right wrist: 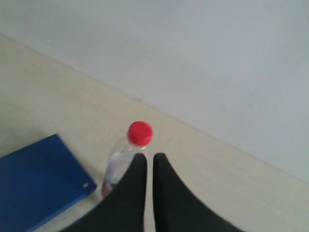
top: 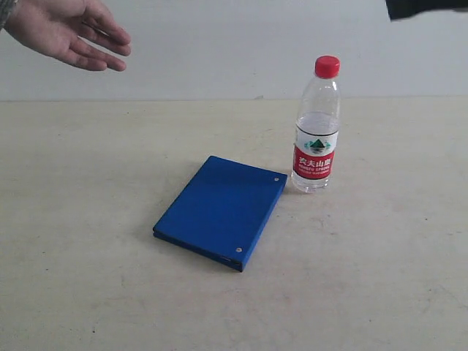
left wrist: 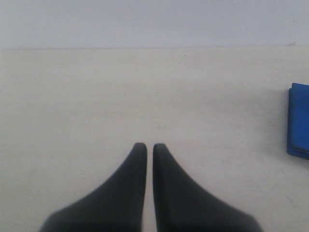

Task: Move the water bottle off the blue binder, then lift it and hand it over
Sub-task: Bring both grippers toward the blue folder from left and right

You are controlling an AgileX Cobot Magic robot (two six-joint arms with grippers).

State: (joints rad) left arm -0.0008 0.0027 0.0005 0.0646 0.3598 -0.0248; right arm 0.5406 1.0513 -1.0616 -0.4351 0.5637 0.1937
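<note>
fingers (left wrist: 137, 164) pressed together on the left gripper (left wrist: 150, 145), same on the right gripper (right wrist: 149, 155), both holding nothing. bottle (top: 316, 131) upright on the table (top: 380, 278), just beside the binder (top: 219, 210), off it. open hand (top: 69, 33) far left, well apart. pale wall (top: 241, 44) behind.

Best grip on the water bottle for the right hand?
Round its labelled middle, side-on from the exterior view's right: the water bottle stands upright and slim, with the blue binder close on its left. The right hand is shut; open first.
</note>
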